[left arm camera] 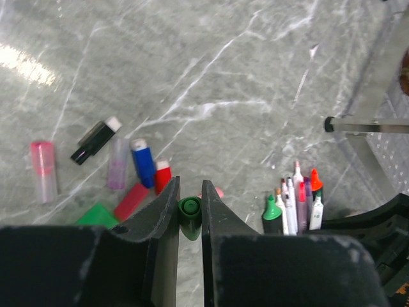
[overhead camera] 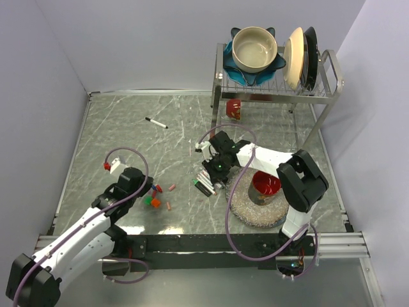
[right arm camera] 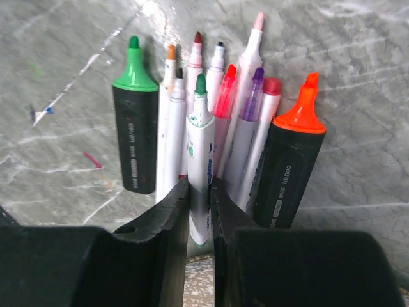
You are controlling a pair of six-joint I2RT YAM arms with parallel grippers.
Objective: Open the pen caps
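Note:
My left gripper (left arm camera: 190,199) is shut on a small green pen cap (left arm camera: 189,219), held just above the table. Several loose caps lie to its left: blue (left arm camera: 142,163), red (left arm camera: 162,176), another red (left arm camera: 131,201), green (left arm camera: 96,216), clear pink (left arm camera: 43,169), clear purple (left arm camera: 117,164) and black (left arm camera: 96,139). My right gripper (right arm camera: 200,192) is shut on a white marker with a bare green tip (right arm camera: 200,137). It lies in a row of uncapped markers (overhead camera: 205,185), between a black green-tipped highlighter (right arm camera: 135,128) and a black orange-tipped one (right arm camera: 291,166). The cap pile (overhead camera: 155,198) lies by my left gripper (overhead camera: 151,190).
A dish rack (overhead camera: 319,96) with a bowl and plates stands at the back right, with a red can (overhead camera: 234,109) under it. A red cup (overhead camera: 264,187) sits on a round mat (overhead camera: 246,214). A lone white pen (overhead camera: 156,122) with a black cap lies at the back, left of the middle. A rack leg (left arm camera: 367,125) is near.

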